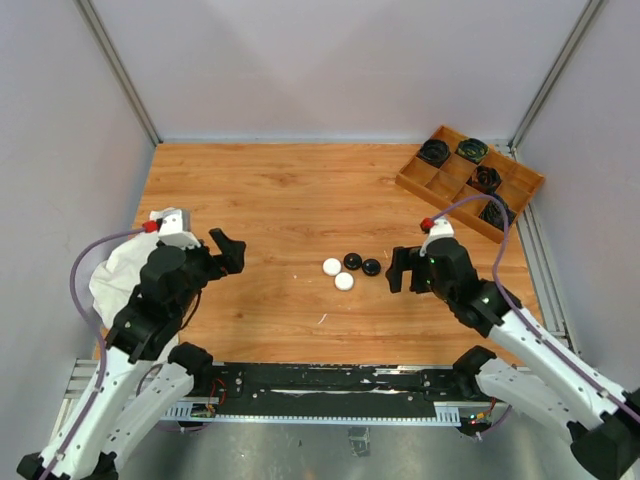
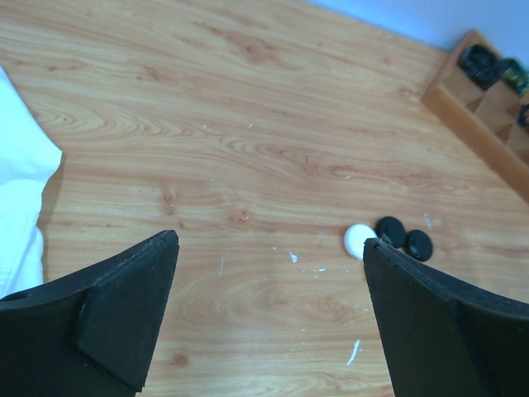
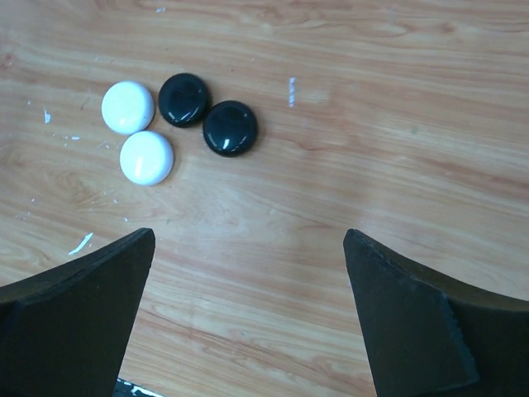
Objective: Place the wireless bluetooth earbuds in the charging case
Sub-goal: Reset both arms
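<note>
Four closed round charging cases lie together mid-table: two white ones (image 1: 332, 266) (image 1: 344, 282) and two black ones (image 1: 352, 261) (image 1: 371, 267). The right wrist view shows them as white (image 3: 128, 107) (image 3: 146, 157) and black (image 3: 183, 99) (image 3: 230, 127). No earbuds show in any view. My right gripper (image 1: 405, 270) (image 3: 248, 236) hovers just right of the cases, open and empty. Well to their left, my left gripper (image 1: 224, 252) (image 2: 269, 240) is also open, with only bare wood between its fingers. One white case (image 2: 358, 240) peeks out beside its right finger.
A wooden compartment tray (image 1: 415, 182) holding dark coiled items sits at the back right corner. A white cloth (image 1: 118, 272) (image 2: 21, 190) lies at the left edge beside the left arm. Small white flecks (image 1: 322, 319) mark the wood near the front.
</note>
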Controlling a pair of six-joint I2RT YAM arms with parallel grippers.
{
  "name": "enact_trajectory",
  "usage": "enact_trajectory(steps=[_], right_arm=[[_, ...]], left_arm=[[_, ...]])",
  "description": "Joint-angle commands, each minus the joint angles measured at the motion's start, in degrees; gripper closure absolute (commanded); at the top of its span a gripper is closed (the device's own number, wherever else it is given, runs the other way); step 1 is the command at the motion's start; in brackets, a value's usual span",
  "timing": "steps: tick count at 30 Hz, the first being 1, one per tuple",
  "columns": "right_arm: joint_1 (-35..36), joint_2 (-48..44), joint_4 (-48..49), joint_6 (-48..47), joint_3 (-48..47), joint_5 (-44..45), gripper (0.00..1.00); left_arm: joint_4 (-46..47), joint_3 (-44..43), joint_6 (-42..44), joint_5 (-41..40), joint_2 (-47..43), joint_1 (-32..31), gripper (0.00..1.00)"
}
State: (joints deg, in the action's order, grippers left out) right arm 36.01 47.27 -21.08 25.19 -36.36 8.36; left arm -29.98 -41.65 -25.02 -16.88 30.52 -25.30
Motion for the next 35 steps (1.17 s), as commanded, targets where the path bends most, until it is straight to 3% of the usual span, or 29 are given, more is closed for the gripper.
enact_trajectory(steps=[1,7,11,22,35], right_arm=[[-0.5,-9.6,-7.4,-3.1,-0.7,9.1,0.01],[-0.5,-28.2,-5.3,-5.2,3.5,11.5,0.01],[-0.5,-34.9,-7.2,-7.8,4.5,12.7,0.01],[-0.5,-38.3,-7.6,-7.4,5.3,15.1,0.01],[-0.5,-38.6,-7.4,-8.0,5.3,15.4,0.01]], left_arm=[[-1.6,0.8,-3.2,0.2,-5.9,0.4,0.01],[-1.4,2.4,-3.9,-0.1,-11.2,0.4,0.01],[0.1,4.2,-3.2,-0.5,-14.5,0.4,0.01],[3.9,9.4,-2.7,0.6,-22.0,0.4,0.01],[4.8,10.3,-1.9,3.2,-20.2,0.4,0.01]])
